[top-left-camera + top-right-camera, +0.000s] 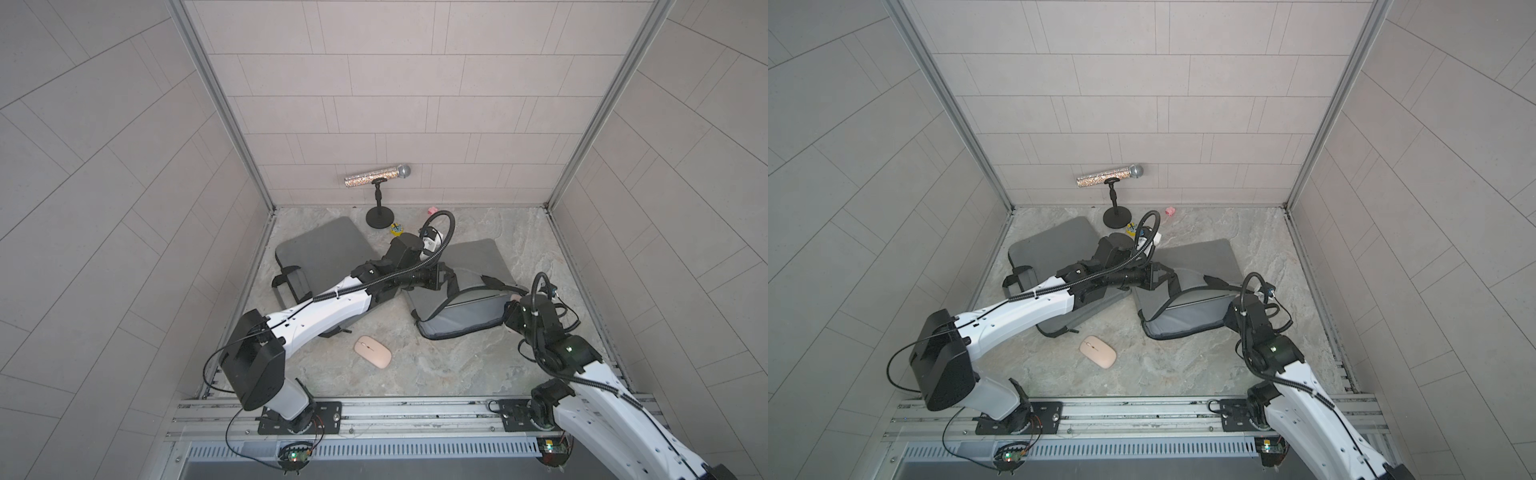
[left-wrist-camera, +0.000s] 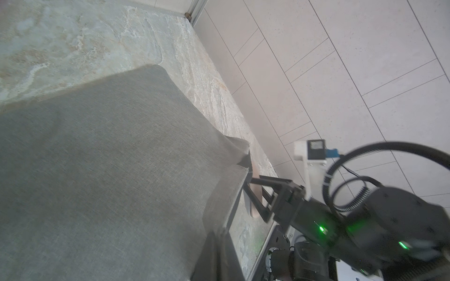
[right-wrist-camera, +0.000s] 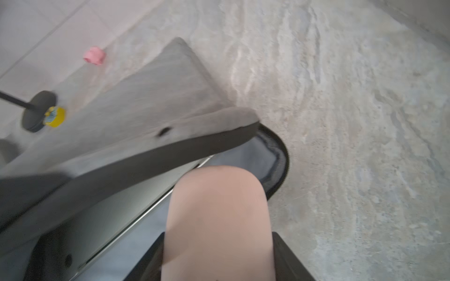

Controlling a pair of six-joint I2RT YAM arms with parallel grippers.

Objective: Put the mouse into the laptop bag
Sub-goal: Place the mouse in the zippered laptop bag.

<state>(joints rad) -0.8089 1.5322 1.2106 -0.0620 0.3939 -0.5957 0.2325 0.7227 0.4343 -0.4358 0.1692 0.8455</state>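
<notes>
Right wrist view: mouse (image 3: 216, 214) clamped in right gripper (image 3: 217, 245), at laptop bag (image 3: 151, 97) mouth; left gripper (image 1: 439, 277) closed.

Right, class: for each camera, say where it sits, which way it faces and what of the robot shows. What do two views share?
Top views: overhead by the arm bases, looking down at the table; both arms show.
Left wrist: on the left arm, looking across the laptop bag at the right gripper; its own gripper fingers show at the bottom edge.
Right wrist: on the right arm, facing the bag's opening; its gripper holds a mouse.
Shared: both wrist views show that mouse.
</notes>
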